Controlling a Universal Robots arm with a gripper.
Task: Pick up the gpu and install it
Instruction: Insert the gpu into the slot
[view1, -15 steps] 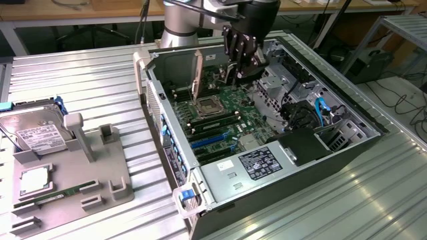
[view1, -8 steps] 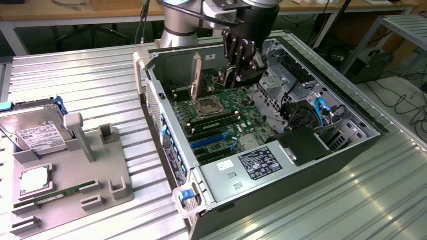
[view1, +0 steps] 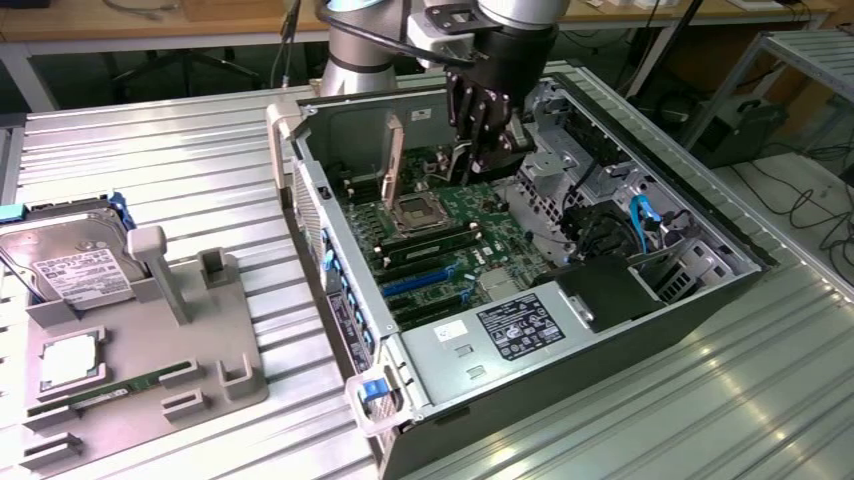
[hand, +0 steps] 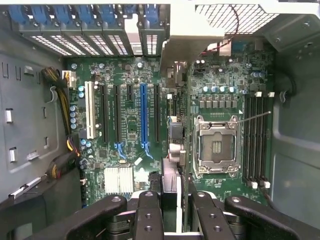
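Observation:
My gripper hangs inside the open computer case, over the far end of the green motherboard. It is shut on the gpu, which hangs below the fingers on edge. In the wrist view the gpu shows edge-on between my black fingers, its black block and a pale strip visible, with my gripper closed around it. Beyond the card the board's expansion slots lie in a row, among them a long blue slot. The card is above the board, between the slots and the CPU socket.
Outside the case, a grey fixture on the metal table holds a silver hard drive and a narrow green memory stick. Inside the case are the power supply, blue cables and drive bays.

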